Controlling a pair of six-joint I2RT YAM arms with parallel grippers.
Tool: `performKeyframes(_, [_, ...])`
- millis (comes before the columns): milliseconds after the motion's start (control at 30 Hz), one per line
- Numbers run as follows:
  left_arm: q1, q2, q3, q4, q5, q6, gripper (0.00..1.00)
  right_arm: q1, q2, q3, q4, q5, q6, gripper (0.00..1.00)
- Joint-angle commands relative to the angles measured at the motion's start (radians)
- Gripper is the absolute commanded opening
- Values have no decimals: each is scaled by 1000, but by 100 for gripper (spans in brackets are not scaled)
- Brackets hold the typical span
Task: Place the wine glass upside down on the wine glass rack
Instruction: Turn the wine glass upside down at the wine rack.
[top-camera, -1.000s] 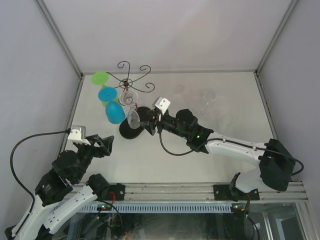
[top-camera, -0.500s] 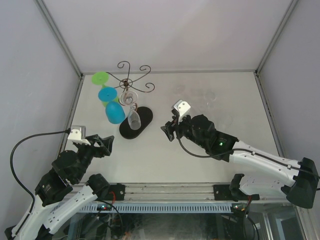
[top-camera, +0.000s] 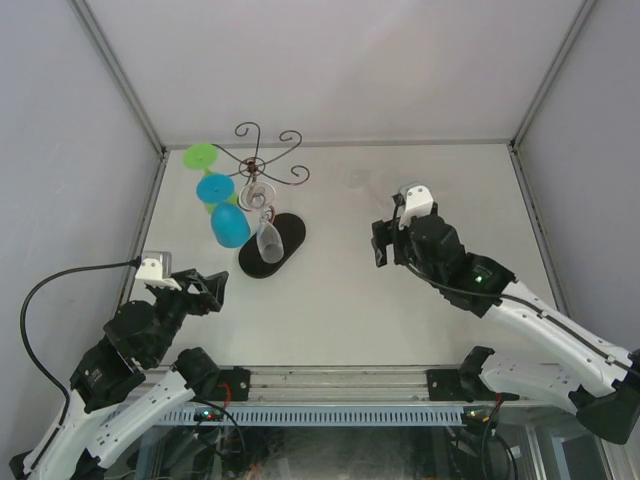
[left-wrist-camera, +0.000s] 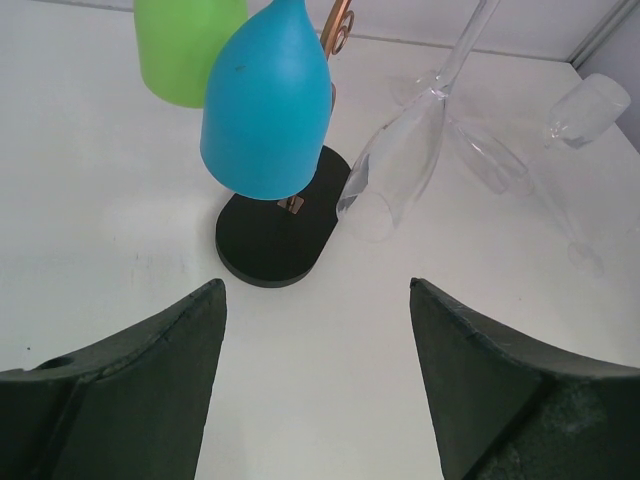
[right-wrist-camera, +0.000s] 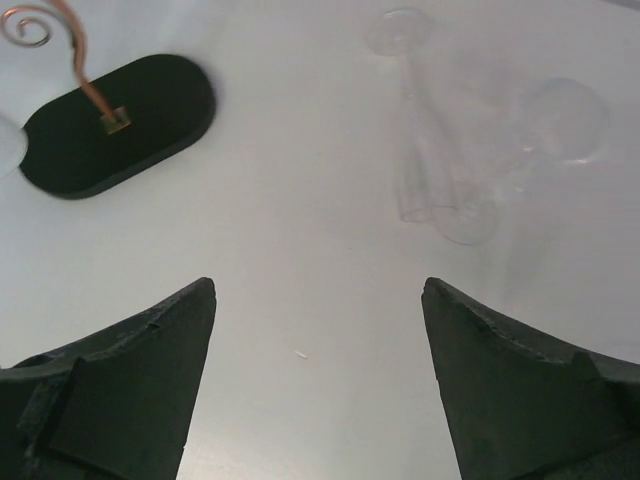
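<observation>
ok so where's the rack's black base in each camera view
Top external: the black oval base sits left of centre, just right of the blue glass.
Left wrist: centre, under the blue glass.
Right wrist: upper left corner.
Shared landmark: the coppery stem rising from the base.

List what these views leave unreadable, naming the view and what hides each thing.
Right wrist view: the clear glasses lying flat overlap and are transparent; their number is unclear.
Left wrist view: the green glass and the wine glass rack are cut off by the top edge.
</observation>
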Motion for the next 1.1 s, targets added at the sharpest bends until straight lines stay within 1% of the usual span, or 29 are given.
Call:
performKeyframes(0, [7,-2,-17,36,6,1,78,-39,-32,96,-158,128,72,83])
performKeyframes(233, [7,4,-15,36,10,3,78,-99,-64,140,-309,317,95,86])
performKeyframes(267, [7,7,-15,35,11,3,78,-115,-68,144,-326,339,103,93])
performKeyframes(333, [7,8,-15,35,12,3,78,-155,-76,145,-350,362,108,98])
performKeyframes(433, [7,9,-15,36,12,3,78,-237,-90,143,-359,310,119,100])
performKeyframes(633, [7,5,-15,35,11,3,78,-377,-115,84,-304,113,146,100])
performKeyframes(767, [7,4,-15,34,11,4,78,-424,-131,11,-236,20,176,100])
performKeyframes(933, [7,-1,-17,34,9,4,78,-435,-167,-98,-141,17,228,100])
performKeyframes(1067, [7,-2,-18,33,9,5,78,-435,-237,-207,-48,47,266,100])
